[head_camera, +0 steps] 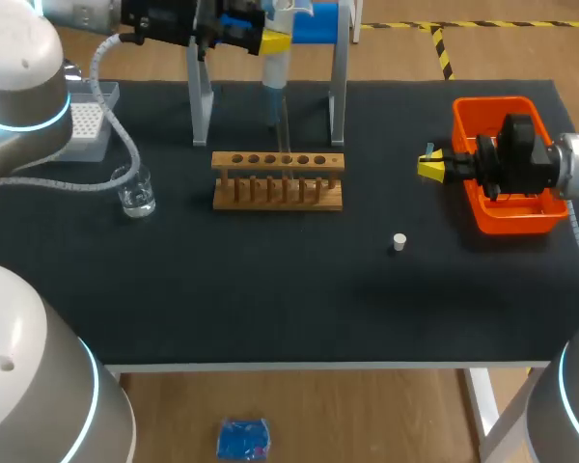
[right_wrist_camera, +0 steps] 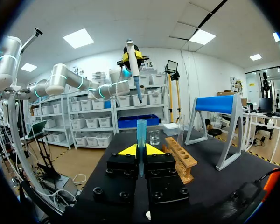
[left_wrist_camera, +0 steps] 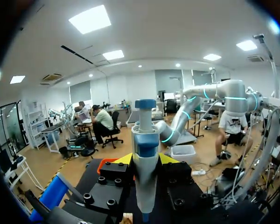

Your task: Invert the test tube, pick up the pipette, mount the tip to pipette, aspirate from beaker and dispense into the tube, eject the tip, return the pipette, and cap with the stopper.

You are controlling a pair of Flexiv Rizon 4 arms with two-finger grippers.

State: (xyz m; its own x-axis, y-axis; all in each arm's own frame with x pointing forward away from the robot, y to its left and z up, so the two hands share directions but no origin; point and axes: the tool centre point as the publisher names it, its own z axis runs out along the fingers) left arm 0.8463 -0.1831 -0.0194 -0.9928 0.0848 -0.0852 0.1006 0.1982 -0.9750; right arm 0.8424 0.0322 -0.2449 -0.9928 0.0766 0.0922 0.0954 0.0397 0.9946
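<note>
My left gripper (head_camera: 270, 40) (left_wrist_camera: 145, 161) is high over the back of the table, shut on the white-and-blue pipette (head_camera: 275, 69) (left_wrist_camera: 145, 154). The pipette hangs upright, its lower end pointing down at the wooden rack (head_camera: 278, 180) (right_wrist_camera: 181, 158). A clear test tube (head_camera: 285, 130) stands in the rack right under it. To the left is the beaker (head_camera: 135, 190) (right_wrist_camera: 154, 136) holding clear liquid. The white stopper (head_camera: 399, 241) lies on the mat. My right gripper (head_camera: 427, 166) (right_wrist_camera: 141, 150) hovers beside the orange bin (head_camera: 468, 207), shut on a slim blue translucent piece (right_wrist_camera: 141, 133).
The white tip box (head_camera: 87, 123) sits at the back left. A grey stand with a blue roller (head_camera: 323, 24) (right_wrist_camera: 217, 103) straddles the area behind the rack. The table's front edge runs below the stopper.
</note>
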